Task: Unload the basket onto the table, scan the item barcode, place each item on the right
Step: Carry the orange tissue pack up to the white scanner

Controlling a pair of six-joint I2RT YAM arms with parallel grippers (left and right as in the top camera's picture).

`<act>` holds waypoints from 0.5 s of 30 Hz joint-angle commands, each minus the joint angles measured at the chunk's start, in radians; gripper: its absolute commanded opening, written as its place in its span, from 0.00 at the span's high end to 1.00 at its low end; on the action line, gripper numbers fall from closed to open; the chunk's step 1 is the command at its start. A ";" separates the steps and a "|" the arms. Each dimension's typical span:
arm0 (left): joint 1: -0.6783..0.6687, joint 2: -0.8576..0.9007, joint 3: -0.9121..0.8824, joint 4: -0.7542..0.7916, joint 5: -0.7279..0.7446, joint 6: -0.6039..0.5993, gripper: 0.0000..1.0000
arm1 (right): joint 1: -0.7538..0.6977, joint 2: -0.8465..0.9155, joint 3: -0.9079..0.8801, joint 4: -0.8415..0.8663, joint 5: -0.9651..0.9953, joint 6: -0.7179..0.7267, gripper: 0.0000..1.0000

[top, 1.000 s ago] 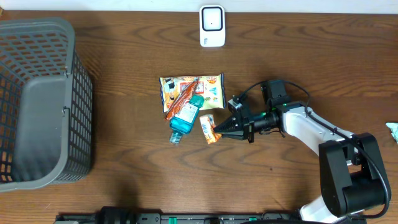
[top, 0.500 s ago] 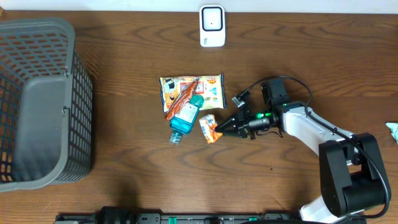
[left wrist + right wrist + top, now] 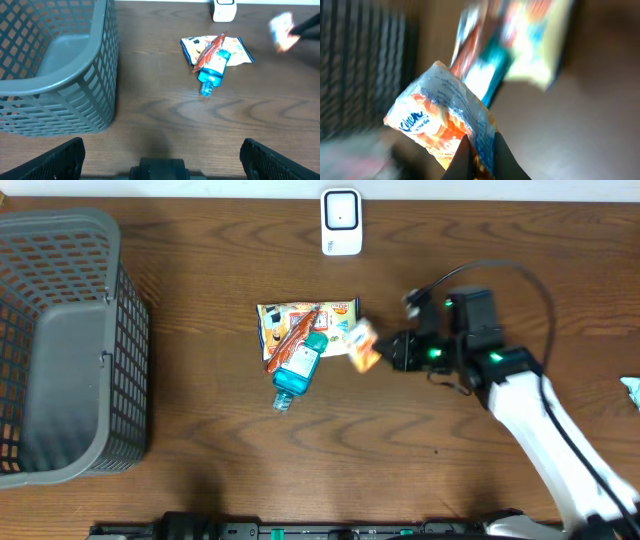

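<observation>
A small orange and white tissue packet (image 3: 362,345) hangs above the table just right of the snack bag, pinched by one edge in my right gripper (image 3: 386,352), which is shut on it. The right wrist view shows the packet (image 3: 440,120) up close, with the gripper (image 3: 482,152) clamped on its blue-printed edge. From the left wrist the packet (image 3: 282,30) is a blur at the top right. No barcode shows in any view. A white scanner (image 3: 341,221) stands at the table's back edge. My left gripper (image 3: 160,157) is wide open, with nothing between its fingers (image 3: 55,160).
A blue bottle (image 3: 297,368) lies partly on a yellow snack bag (image 3: 305,322) with an orange-red stick pack across it at the table's middle. A big grey mesh basket (image 3: 120,330) fills the left side. Something pale green (image 3: 632,388) shows at the right edge.
My right gripper has lifted the packet off the table and carried it back and right, away from the bottle. The arm has risen and swung toward the scanner side.
</observation>
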 commanded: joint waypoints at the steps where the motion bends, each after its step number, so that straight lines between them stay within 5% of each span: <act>1: 0.005 0.004 -0.002 -0.076 0.005 -0.001 0.01 | 0.010 -0.011 0.008 0.054 0.318 -0.024 0.99; 8: 0.005 0.004 -0.002 -0.076 0.005 -0.001 0.01 | 0.010 0.154 0.060 0.314 0.333 -0.032 0.99; 15: 0.005 0.004 -0.002 -0.076 0.005 -0.001 0.01 | 0.036 0.449 0.385 0.325 0.377 -0.082 0.99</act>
